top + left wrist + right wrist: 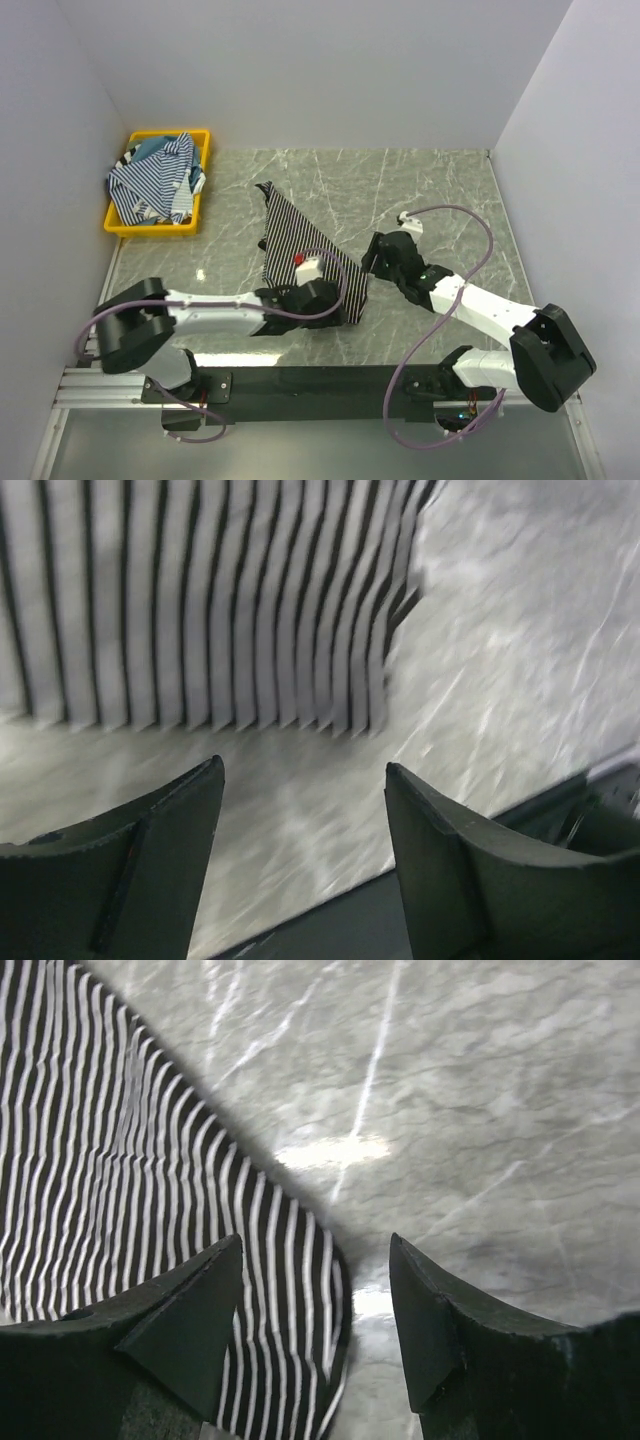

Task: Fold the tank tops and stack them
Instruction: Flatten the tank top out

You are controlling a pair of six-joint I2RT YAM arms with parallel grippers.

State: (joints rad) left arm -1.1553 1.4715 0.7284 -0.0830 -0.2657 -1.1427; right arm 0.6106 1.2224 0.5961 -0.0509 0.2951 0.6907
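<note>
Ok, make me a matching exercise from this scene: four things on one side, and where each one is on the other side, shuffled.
Things:
1. black striped tank top
2. blue-and-white striped tops
3. yellow bin
4. right gripper

Places:
A. far left corner of the table
B. heaped in the bin
C. open, at the black top's right edge
D. spread out mid-table

Pairs: 1-D, 2-B, 3-A, 4-C

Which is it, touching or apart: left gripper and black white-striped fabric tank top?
Apart. Left wrist view: marble table shows between left gripper and tank top.
</note>
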